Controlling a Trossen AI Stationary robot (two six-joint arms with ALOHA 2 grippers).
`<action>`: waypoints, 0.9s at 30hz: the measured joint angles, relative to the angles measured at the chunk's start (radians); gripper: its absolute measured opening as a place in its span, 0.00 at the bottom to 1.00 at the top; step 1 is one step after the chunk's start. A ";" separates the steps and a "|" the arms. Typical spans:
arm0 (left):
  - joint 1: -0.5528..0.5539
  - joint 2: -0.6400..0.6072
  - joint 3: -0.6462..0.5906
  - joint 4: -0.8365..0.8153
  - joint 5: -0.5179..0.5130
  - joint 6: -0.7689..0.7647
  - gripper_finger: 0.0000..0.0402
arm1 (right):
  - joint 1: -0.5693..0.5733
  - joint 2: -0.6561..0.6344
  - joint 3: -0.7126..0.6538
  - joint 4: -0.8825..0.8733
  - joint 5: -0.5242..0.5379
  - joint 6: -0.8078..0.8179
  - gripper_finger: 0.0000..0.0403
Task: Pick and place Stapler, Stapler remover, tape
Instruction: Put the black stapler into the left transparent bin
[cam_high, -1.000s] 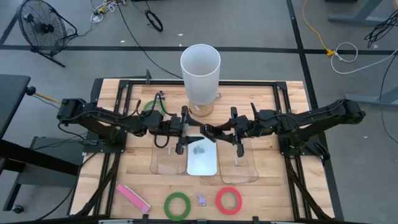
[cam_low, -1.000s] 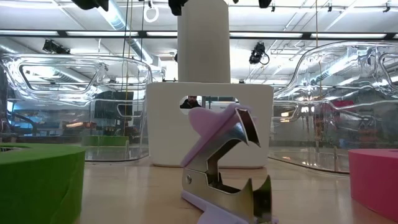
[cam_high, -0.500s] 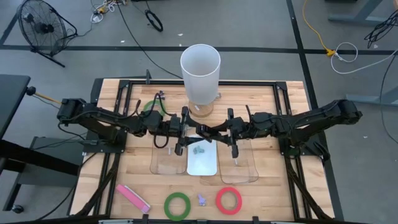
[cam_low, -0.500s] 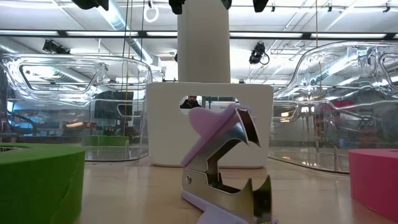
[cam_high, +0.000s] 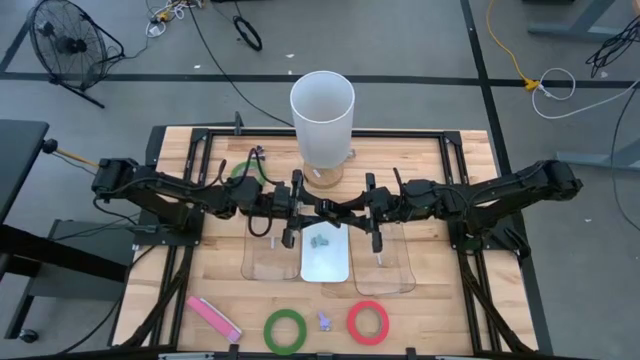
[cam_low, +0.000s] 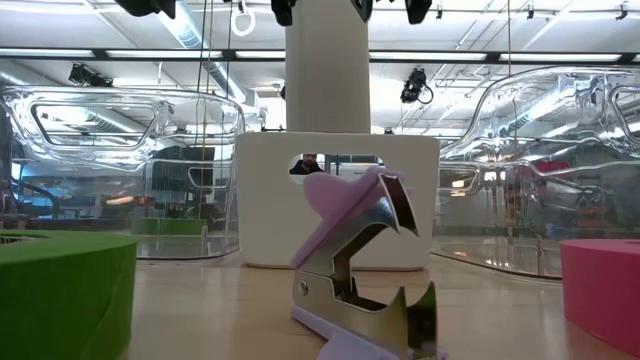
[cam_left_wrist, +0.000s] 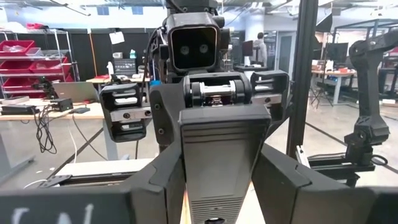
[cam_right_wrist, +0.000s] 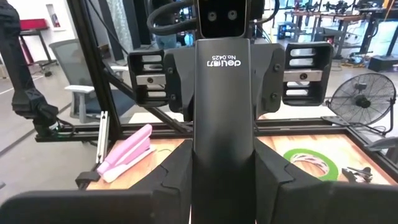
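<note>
Stapler (cam_high: 322, 212) — gripped by both tools over white tray (cam_high: 325, 262)

The left arm (cam_high: 170, 195) is reaching in from its side of the table, stretched out low and nearly straight toward the middle. Its wrist is lying level, and the left gripper (cam_high: 300, 208) is pointing at the other arm. Its fingers (cam_left_wrist: 163, 180) are pressing against both sides of the stapler (cam_high: 330, 210), holding it out lengthwise.

The right arm (cam_high: 500, 190) is mirroring that pose from the opposite side, also extended and level. The right gripper (cam_high: 372, 212) is facing the left one head-on along the same line and is meeting the far end of the stapler. The two grippers are sitting close together over the table's middle, well above its surface.
</note>
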 joint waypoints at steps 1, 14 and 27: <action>0.000 0.000 0.000 -0.003 0.000 -0.001 0.38 | 0.000 0.000 0.000 -0.001 0.000 0.004 0.25; -0.006 -0.036 -0.002 -0.114 -0.044 0.000 0.38 | -0.001 -0.001 0.000 -0.033 -0.005 0.058 0.47; -0.099 -0.261 -0.001 -0.530 -0.278 -0.038 0.38 | -0.001 -0.014 -0.001 -0.069 0.004 0.051 0.31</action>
